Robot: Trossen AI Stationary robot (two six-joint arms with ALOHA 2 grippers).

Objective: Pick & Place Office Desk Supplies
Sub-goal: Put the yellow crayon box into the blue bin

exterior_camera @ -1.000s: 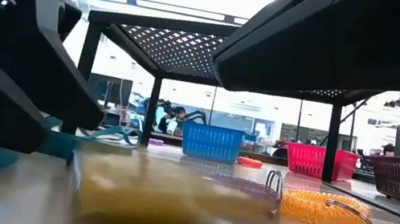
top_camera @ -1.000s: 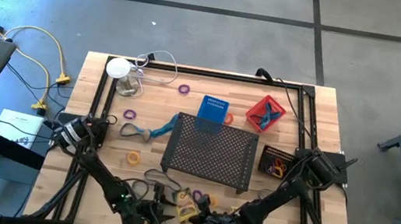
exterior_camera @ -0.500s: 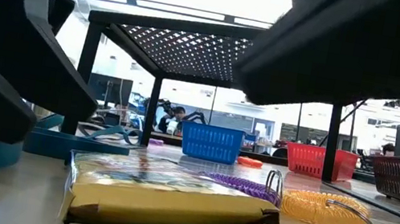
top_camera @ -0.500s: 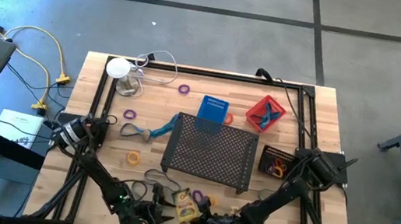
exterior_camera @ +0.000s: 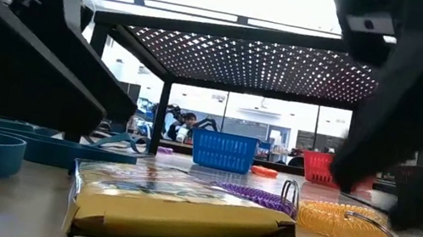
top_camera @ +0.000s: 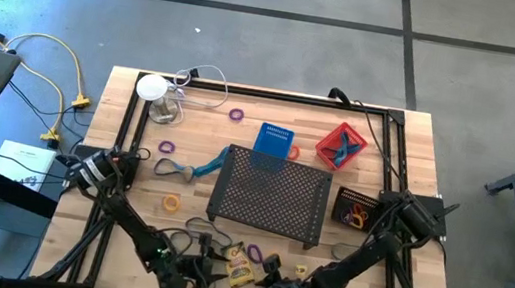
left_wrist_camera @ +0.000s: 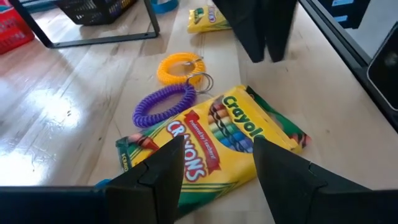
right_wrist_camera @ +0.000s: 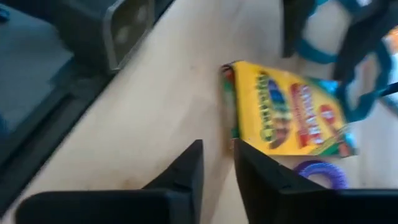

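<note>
right hand [right_wrist_camera: 216, 163] backed off the crayon box [left_wrist_camera: 214, 140], fingers parted

Around your wooden table [top_camera: 436, 169] you see grey concrete floor [top_camera: 253, 32] with dark seams. Beyond the table, bright windows [exterior_camera: 260, 114] and ceiling lights [exterior_camera: 182, 9] fill the room.

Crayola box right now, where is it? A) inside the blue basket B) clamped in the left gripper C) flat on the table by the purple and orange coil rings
C: the Crayola crayon box lies flat on the table beside the purple coil and orange coil, with no gripper on it.
</note>
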